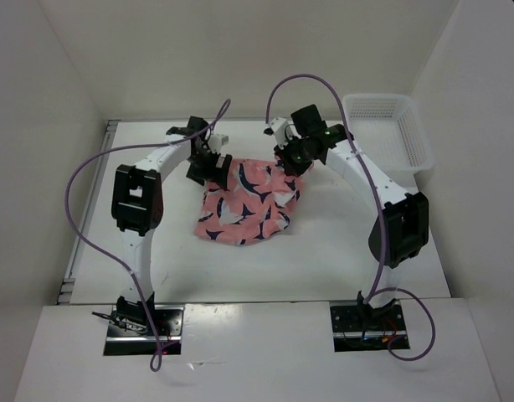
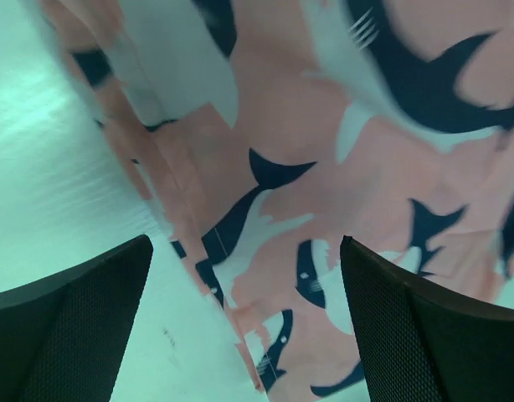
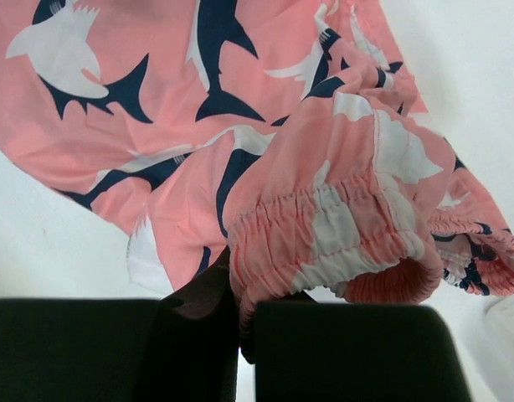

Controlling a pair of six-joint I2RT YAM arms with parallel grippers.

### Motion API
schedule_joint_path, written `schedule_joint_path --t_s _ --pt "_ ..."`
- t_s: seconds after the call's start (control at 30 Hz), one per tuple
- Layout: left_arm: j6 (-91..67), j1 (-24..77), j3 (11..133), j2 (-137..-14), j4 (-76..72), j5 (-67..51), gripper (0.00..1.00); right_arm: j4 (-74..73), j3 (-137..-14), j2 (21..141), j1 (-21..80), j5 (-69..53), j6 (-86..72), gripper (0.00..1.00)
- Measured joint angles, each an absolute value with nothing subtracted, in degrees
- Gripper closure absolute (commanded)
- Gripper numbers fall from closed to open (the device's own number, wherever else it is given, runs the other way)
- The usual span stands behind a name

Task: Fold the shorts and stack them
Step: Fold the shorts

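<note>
At the right gripper [image 3: 244, 311], between its fingertips: item one, the shorts [image 3: 240, 126], salmon-pink cloth printed with navy and white shapes. The jaws are closed tight on a fold of this cloth, just beside the gathered elastic band [image 3: 324, 243], which bulges up directly ahead of the fingers. From the grip the cloth spreads away forward and to the left of the fingers, with a ruffled hem trailing off on the right.

Beneath and ahead of the left gripper [image 2: 246, 243]: the same shorts, opposite edge. Both black fingers [image 2: 73, 335] stand spread to their widest with nothing held between them. The printed cloth fills the gap and runs on past the right-hand finger, while the left-hand finger is over bare table [image 2: 39, 167]. Whether the fingertips touch the cloth cannot be told.

Between the two grippers, in the overhead view: the shorts [image 1: 244, 205] lie rumpled on the white table [image 1: 341, 243]. The far right corner is drawn up to the right gripper [image 1: 290, 163], the far left edge is under the left gripper [image 1: 208, 167], and the bulk of the cloth sags toward the arm bases.

Beyond the right gripper, well apart on its outer side: item two, a white mesh basket [image 1: 420, 142] at the table's far right corner.

Trailing from each arm: item three, purple cables [image 1: 81, 218].
</note>
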State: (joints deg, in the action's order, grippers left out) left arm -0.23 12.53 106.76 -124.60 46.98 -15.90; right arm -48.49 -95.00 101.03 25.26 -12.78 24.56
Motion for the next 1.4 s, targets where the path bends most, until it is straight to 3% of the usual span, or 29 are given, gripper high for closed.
schedule_joint_path --t_s 0.1,0.23,0.27,0.4,0.47,0.93,0.97,1.03,1.1,1.17,1.2,1.23,1.3,1.4 --pt "-0.16 12.71 103.81 -128.38 47.09 -14.81 0.06 -48.47 -96.88 102.85 25.39 -12.60 24.95 1.00" --pt "-0.40 12.60 103.79 -127.96 45.36 -14.92 0.37 -48.47 -97.93 103.63 26.06 -12.27 25.28 1.00" --pt "-0.30 12.49 103.61 -128.51 45.17 -15.33 0.50 -48.45 -97.95 103.63 26.37 -12.16 25.50 1.00" --pt "-0.23 11.73 103.37 -129.38 44.64 -19.14 0.80 -48.49 -99.24 104.40 28.82 -11.53 26.44 1.00" --pt "-0.36 11.51 102.96 -129.78 44.51 -21.56 0.85 -48.66 -100.62 105.41 30.44 -11.35 26.81 1.00" --pt "-0.56 10.74 98.98 -130.21 43.72 -34.22 0.86 -48.51 -108.71 115.04 42.87 -12.69 28.45 1.00" --pt "-0.67 10.66 98.94 -130.19 43.68 -34.37 0.84 -48.53 -108.71 115.52 43.31 -12.62 28.40 0.96" --pt "-0.78 10.39 98.80 -130.08 43.59 -34.39 0.80 -48.49 -108.68 115.96 43.81 -12.40 28.18 0.77" --pt "-0.99 10.31 98.54 -129.82 43.51 -34.15 0.73 -48.40 -108.68 115.98 44.07 -12.19 27.77 0.64" --pt "-1.56 10.11 98.39 -129.51 43.62 -33.63 0.69 -47.88 -108.71 115.98 44.47 -12.12 27.03 0.44" --pt "-1.72 9.91 98.39 -129.29 43.77 -33.23 0.65 -47.55 -108.73 116.01 44.71 -12.05 26.55 0.30" --pt "-1.76 9.63 98.39 -129.08 43.90 -32.64 0.62 -47.42 -108.90 116.07 45.04 -11.97 26.06 0.23" --pt "-1.78 8.78 98.39 -128.57 44.07 -31.33 0.57 -47.42 -110.69 116.55 45.65 -11.94 24.75 0.17" --pt "-1.78 6.61 98.70 -128.05 44.23 -29.63 0.48 -46.46 -114.89 117.05 46.57 -12.71 22.85 0.17"
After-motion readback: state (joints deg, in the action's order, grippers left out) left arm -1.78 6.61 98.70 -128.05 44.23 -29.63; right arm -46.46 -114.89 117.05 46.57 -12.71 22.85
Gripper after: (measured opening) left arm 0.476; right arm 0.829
